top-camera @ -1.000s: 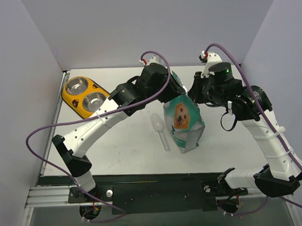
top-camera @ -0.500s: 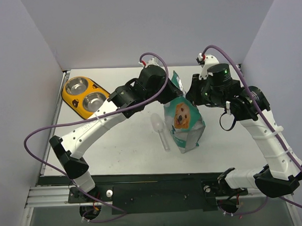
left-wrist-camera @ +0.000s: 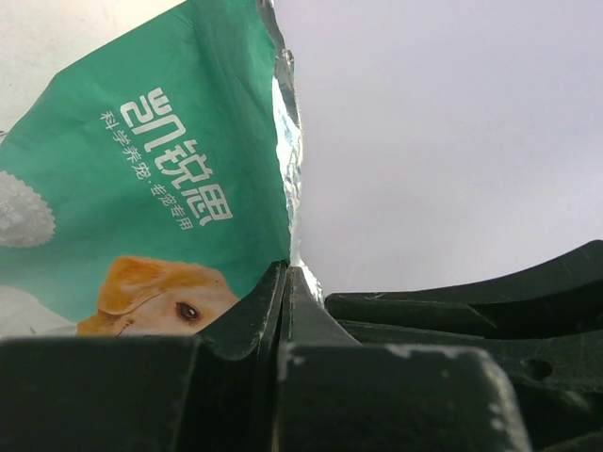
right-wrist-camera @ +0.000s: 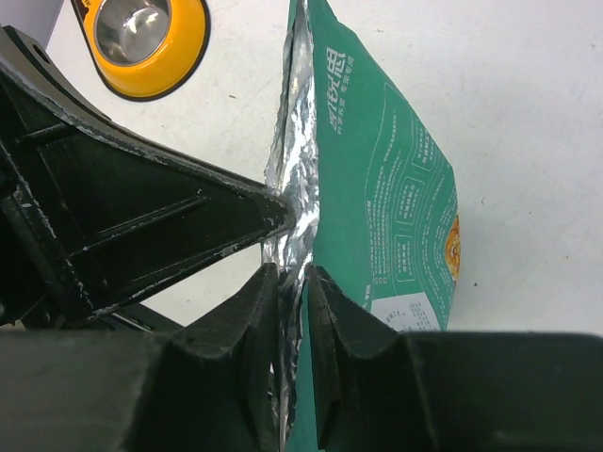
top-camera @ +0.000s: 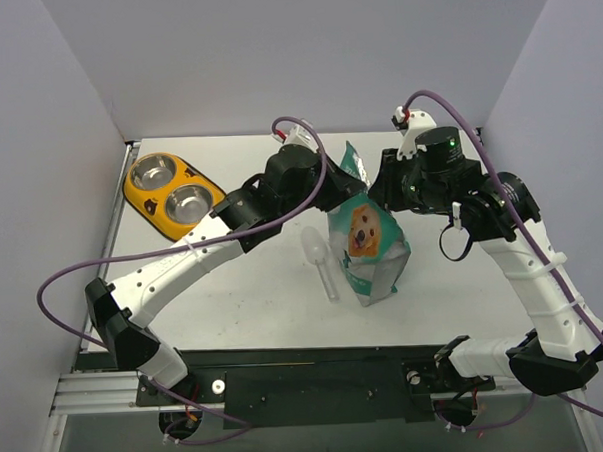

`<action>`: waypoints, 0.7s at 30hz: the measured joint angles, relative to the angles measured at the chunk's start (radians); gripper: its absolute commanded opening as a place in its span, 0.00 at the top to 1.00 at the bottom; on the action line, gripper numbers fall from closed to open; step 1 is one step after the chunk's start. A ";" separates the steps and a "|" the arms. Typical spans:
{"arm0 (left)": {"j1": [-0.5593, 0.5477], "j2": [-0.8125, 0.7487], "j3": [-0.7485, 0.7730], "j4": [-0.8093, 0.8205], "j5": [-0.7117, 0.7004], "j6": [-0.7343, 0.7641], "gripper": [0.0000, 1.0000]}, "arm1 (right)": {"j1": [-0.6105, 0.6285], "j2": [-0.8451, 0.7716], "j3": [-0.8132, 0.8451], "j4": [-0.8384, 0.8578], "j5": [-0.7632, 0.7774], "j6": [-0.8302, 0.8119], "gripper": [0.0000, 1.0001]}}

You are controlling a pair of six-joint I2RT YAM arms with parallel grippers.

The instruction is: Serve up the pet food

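The pet food is hidden inside the teal-and-white pouch [top-camera: 367,245], which stands upright at the table's middle with a dog face on its front. My left gripper [top-camera: 338,189] is shut on the pouch's [left-wrist-camera: 170,160] left top edge, and the foil rim comes out at its tips [left-wrist-camera: 285,268]. From the right, my right gripper [top-camera: 378,191] reaches the same top. Its jaws [right-wrist-camera: 294,273] stand slightly apart, open, with the crumpled foil edge of the pouch [right-wrist-camera: 386,179] between them. The left gripper's tip [right-wrist-camera: 283,212] pinches the foil just beyond.
A clear plastic scoop [top-camera: 321,260] lies on the table just left of the pouch. The yellow double-bowl feeder [top-camera: 130,189] with steel bowls sits at the back left; one of its bowls [right-wrist-camera: 193,42] shows in the right wrist view. Walls close in on three sides.
My left gripper has closed onto the pouch's top edge and has turned a little. The right jaws have parted a little around the foil edge.
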 measured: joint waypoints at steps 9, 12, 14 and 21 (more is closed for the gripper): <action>0.015 -0.011 -0.031 0.041 0.021 -0.030 0.67 | -0.007 -0.007 -0.007 0.007 -0.010 0.000 0.83; 0.018 -0.011 -0.031 0.034 0.029 -0.045 0.64 | -0.007 -0.016 -0.018 0.014 -0.013 0.000 0.83; 0.018 -0.011 -0.031 0.029 0.034 -0.050 0.58 | -0.007 -0.019 -0.021 0.015 -0.013 0.000 0.83; 0.018 -0.011 -0.026 0.002 0.042 -0.053 0.51 | -0.007 -0.030 -0.032 0.028 -0.008 0.000 0.96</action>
